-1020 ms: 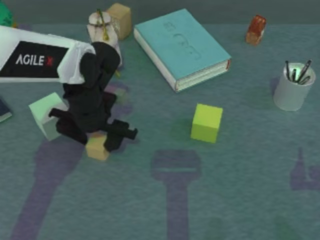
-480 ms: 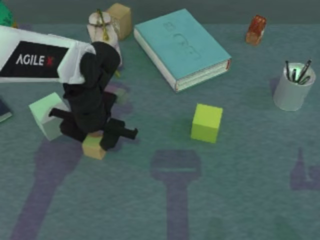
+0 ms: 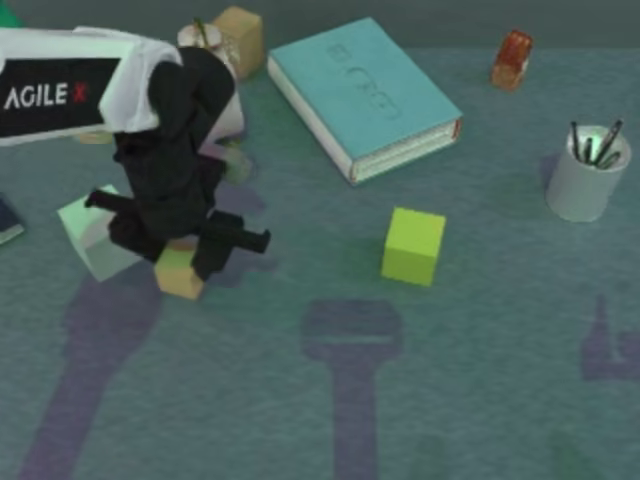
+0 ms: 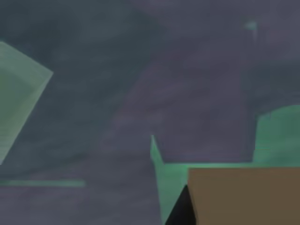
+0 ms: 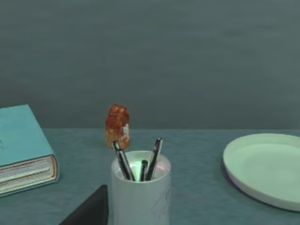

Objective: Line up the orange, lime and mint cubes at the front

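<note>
My left arm reaches in from the bench's left edge, wrist bent down, left hand point(image 3: 178, 255) clamped on the orange cube point(image 3: 180, 273), beside the mint cube point(image 3: 90, 232).

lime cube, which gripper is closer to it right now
Left. The left gripper sits over the orange cube, well to the left of the lime cube. The right gripper is not in the top view at all.

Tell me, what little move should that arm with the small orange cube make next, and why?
Probably carry the orange cube right toward the lime cube and set it down. The left gripper seems to hold it beside the mint cube, while the lime cube sits mid-table, so no row exists yet.
</note>
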`<state>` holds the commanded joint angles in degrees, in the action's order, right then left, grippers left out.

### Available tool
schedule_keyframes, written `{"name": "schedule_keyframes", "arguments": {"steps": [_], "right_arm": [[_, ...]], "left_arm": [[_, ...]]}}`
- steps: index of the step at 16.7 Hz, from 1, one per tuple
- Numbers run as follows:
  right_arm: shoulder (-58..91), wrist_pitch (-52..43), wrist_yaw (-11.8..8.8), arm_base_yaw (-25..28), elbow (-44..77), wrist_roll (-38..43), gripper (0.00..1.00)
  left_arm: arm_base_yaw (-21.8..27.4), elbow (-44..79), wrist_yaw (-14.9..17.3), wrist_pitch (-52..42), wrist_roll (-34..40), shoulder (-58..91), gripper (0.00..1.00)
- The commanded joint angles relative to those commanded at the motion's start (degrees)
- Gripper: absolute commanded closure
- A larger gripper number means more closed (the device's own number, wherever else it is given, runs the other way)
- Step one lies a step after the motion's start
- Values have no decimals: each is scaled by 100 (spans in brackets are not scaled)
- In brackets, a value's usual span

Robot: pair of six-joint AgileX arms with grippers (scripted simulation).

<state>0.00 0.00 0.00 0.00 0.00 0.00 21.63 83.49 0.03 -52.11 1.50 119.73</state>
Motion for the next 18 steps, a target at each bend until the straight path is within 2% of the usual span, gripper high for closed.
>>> {"name": "schedule_keyframes", "arguments": {"steps": [3, 8, 10, 14, 18], "right_arm": [[0, 0, 0, 0, 0, 0, 0], [0, 0, 0, 0, 0, 0, 0], [0, 0, 0, 0, 0, 0, 0], [0, 0, 0, 0, 0, 0, 0], [0, 0, 0, 0, 0, 0, 0]], "left_arm": [[-37, 267, 1, -485, 1, -240, 100], [0, 303, -2, -529, 3, -249, 100], [163, 489, -9, -623, 198, -130, 100], [915, 1332, -44, -1048, 1291, 365, 100], [1961, 2414, -83, -1621, 3106, 980, 100]]}}
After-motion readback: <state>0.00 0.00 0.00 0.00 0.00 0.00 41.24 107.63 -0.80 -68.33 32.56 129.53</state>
